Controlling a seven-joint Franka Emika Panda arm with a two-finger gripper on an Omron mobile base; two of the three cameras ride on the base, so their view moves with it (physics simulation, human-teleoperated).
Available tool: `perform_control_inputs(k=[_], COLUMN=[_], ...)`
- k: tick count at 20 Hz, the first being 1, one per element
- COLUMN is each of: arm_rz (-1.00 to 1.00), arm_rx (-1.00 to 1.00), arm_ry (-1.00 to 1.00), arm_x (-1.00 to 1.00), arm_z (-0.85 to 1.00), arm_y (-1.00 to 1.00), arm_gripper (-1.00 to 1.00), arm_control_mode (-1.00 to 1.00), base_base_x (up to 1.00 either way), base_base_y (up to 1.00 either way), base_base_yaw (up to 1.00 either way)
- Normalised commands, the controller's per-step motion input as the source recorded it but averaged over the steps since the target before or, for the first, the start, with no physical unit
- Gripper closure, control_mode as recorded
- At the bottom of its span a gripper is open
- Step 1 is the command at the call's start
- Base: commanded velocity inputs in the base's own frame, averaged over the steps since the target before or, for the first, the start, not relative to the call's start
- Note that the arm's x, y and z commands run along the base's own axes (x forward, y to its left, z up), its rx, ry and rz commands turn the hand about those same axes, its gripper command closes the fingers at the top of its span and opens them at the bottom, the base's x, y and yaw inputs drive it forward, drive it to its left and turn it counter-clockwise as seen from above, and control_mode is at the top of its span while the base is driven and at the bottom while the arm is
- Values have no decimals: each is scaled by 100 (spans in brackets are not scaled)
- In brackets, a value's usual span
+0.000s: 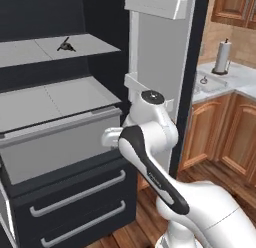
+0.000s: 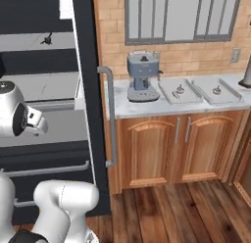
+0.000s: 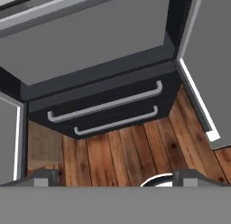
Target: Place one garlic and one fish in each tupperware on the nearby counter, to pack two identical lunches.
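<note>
1. The claw (image 3: 115, 177) hangs with its jaws spread wide, nothing between them; bare wood floor (image 3: 126, 151) lies beyond its tips.
2. Ahead of the claw, two dark drawer fronts (image 3: 103, 105) with bar handles block the way.
3. Past them the grey bin (image 3: 90, 42) sits shut.
4. The open fridge door (image 3: 207, 60) walls one side.
</note>
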Motion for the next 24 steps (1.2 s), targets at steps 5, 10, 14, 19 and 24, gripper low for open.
perform_control_inputs(k=[5,10,14,19,24], arm_rz=[0,0,0,0,0], arm_rx=[0,0,0,0,0], arm_ry=[0,0,0,0,0], arm_x=[0,0,0,0,0], arm_z=[0,0,0,0,0], arm_y=[0,0,0,0,0], arm_gripper=[-100,-100,-100,-100,-100], arm_control_mode=[100,100,100,100,100], base_base_x=[6,18,27,64,99], base_base_y=[4,13,23,3,52], base_base_yaw=[24,4,0,0,-3])
